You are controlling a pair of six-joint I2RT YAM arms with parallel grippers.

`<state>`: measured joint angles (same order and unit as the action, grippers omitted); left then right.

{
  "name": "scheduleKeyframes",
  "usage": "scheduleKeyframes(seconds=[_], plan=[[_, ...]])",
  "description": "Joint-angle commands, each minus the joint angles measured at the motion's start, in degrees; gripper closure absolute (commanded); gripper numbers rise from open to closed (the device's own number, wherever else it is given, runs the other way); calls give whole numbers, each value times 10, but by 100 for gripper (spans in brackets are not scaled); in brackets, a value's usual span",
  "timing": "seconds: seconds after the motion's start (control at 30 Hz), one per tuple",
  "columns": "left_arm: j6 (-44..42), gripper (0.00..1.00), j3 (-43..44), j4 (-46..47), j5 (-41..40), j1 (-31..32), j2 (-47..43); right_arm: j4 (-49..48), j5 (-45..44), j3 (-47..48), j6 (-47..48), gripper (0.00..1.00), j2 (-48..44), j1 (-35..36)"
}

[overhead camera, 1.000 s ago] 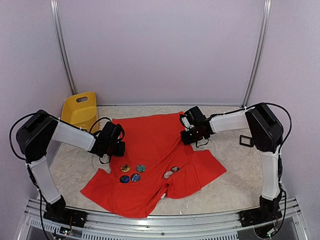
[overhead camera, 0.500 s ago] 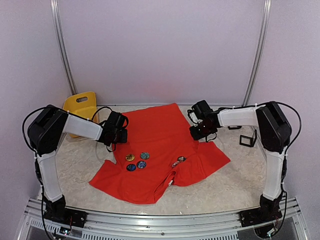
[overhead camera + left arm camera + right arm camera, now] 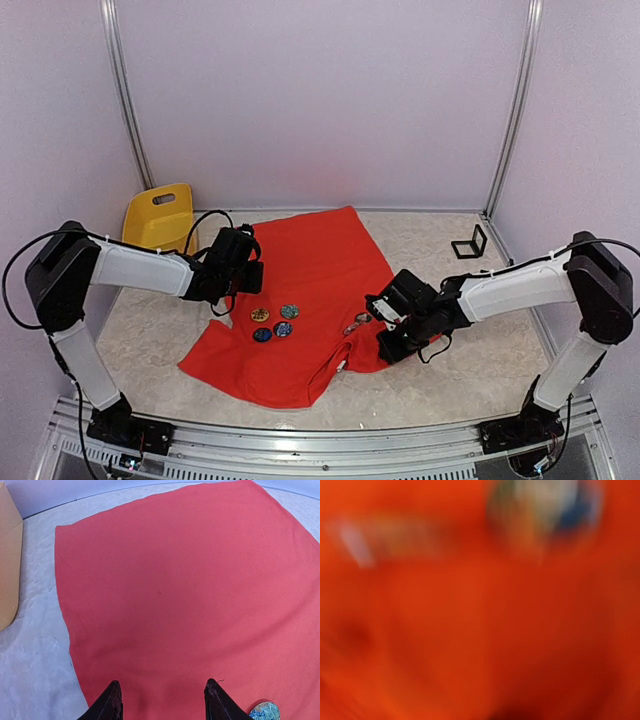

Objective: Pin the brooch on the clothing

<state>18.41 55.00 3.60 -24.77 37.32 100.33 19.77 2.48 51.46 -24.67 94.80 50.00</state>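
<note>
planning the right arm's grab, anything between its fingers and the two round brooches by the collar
Nothing visible: from above, the right fingers sit close beside the two round brooches on the red-orange T-shirt, only bare fabric between. The right wrist view is too blurred to confirm.

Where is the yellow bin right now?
In the top view, the yellow bin sits at far left by the back wall, apart from the red T-shirt to its right.

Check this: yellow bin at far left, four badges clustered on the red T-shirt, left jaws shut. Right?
Wrong on one point: the left jaws are open over the T-shirt, as the left wrist view shows. The bin and badges are right.
</note>
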Motion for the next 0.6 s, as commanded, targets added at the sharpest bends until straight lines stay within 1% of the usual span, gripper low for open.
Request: scheduleKeyframes(seconds=[0.0, 0.13, 0.23, 0.3, 0.4, 0.47, 0.57], plan=[[33, 48, -23, 7, 3, -10, 7, 1, 36, -73, -106, 96, -2, 23], [39, 48, -22, 7, 0, -21, 42, 58, 12, -118, -173, 96, -34, 58], [38, 48, -22, 9, 1, -34, 59, 107, 6, -144, -225, 96, -81, 85], [33, 48, -21, 14, 2, -42, 70, 130, 8, -153, -241, 96, -117, 90], [15, 48, -24, 29, 11, -39, 65, 149, 2, -132, -226, 95, -152, 90], [-1, 47, -28, 39, 12, -24, 49, 157, -13, -91, -197, 94, -163, 88], [-27, 45, -34, 40, -1, 11, 3, 154, -48, -25, -137, 94, -150, 84]])
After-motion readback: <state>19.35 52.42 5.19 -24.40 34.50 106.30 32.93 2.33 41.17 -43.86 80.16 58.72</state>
